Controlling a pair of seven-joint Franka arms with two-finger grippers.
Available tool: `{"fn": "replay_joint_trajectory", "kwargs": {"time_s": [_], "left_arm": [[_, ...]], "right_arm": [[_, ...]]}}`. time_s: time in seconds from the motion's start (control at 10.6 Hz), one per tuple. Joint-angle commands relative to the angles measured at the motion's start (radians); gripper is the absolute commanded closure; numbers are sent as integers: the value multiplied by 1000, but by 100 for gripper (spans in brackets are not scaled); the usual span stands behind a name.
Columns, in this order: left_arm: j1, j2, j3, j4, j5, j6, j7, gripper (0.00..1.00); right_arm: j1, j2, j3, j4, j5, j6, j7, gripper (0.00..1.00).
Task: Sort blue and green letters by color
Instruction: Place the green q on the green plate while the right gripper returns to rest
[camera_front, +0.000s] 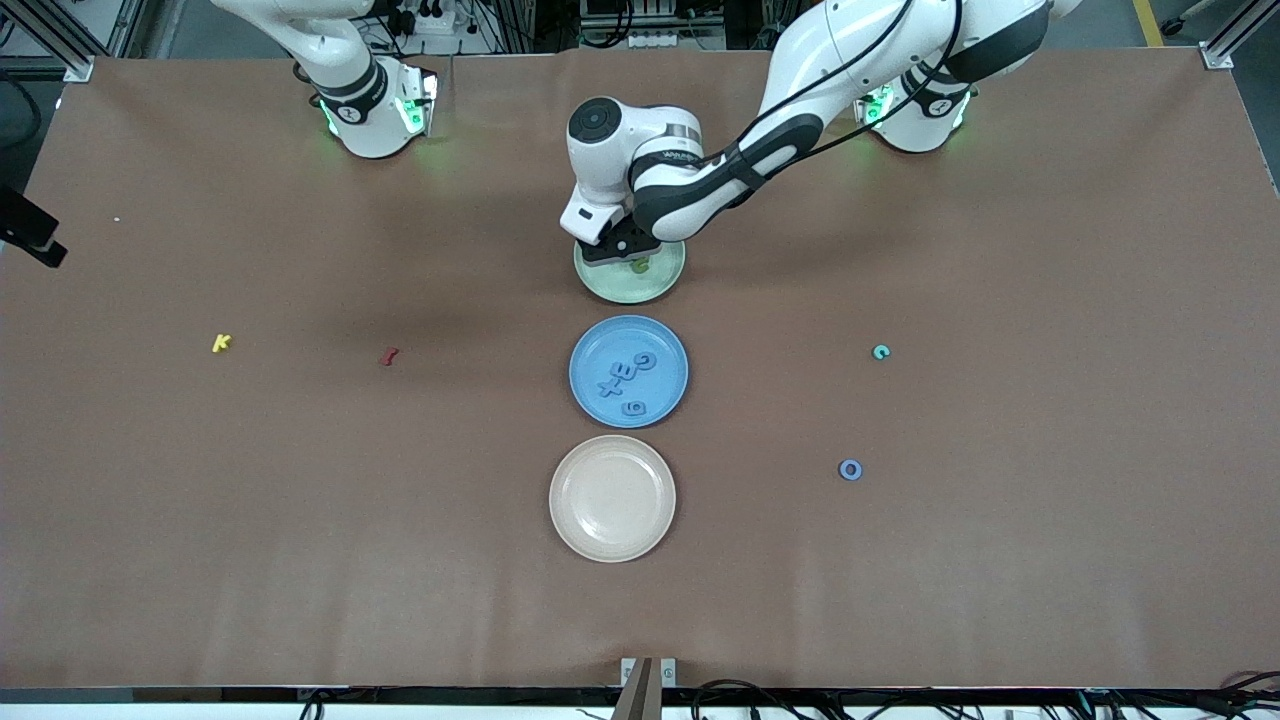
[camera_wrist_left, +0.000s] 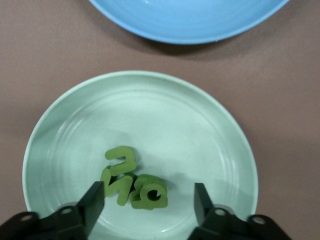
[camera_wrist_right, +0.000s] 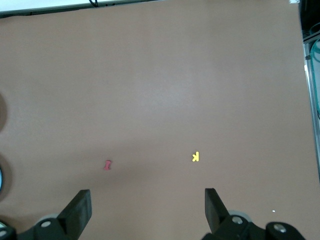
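My left gripper (camera_front: 622, 250) hangs low over the pale green plate (camera_front: 660, 288), open and empty. In the left wrist view its fingers (camera_wrist_left: 95, 200) stand wide either side of four green letters (camera_wrist_left: 149, 194) that lie bunched on the green plate (camera_wrist_left: 200, 130). One green letter (camera_front: 640, 265) shows beside the hand in the front view. Several blue letters (camera_front: 625, 378) lie on the blue plate (camera_front: 590, 345). A teal-green C (camera_front: 880, 351) and a blue O (camera_front: 850, 469) lie loose on the table toward the left arm's end. My right gripper (camera_wrist_right: 147, 205) is open and empty, high over the table.
An empty cream plate (camera_front: 612, 497) stands nearer the front camera than the blue plate. A yellow K (camera_front: 221, 343) and a small dark red piece (camera_front: 388, 356) lie toward the right arm's end; both show in the right wrist view, the K (camera_wrist_right: 195, 157) and the red piece (camera_wrist_right: 107, 164).
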Motion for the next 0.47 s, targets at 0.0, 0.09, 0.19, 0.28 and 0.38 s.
{"fn": "replay_joint_trajectory", "kwargs": {"time_s": [0.0, 0.09, 0.19, 0.28, 0.38], "left_arm": [[30, -21, 4, 51, 23, 4, 11, 0], [44, -27, 4, 87, 25, 0, 44, 0], [67, -39, 6, 118, 30, 0, 71, 0], [97, -41, 4, 162, 45, 0, 101, 0], [126, -44, 3, 199, 48, 0, 135, 0]], "right_arm": [[-39, 5, 9, -38, 44, 33, -9, 0], [-28, 5, 8, -38, 44, 30, -9, 0], [-25, 6, 8, -35, 44, 31, -6, 0], [-21, 18, 9, -31, 44, 33, 4, 0], [-21, 18, 9, -29, 44, 33, 4, 0]]}}
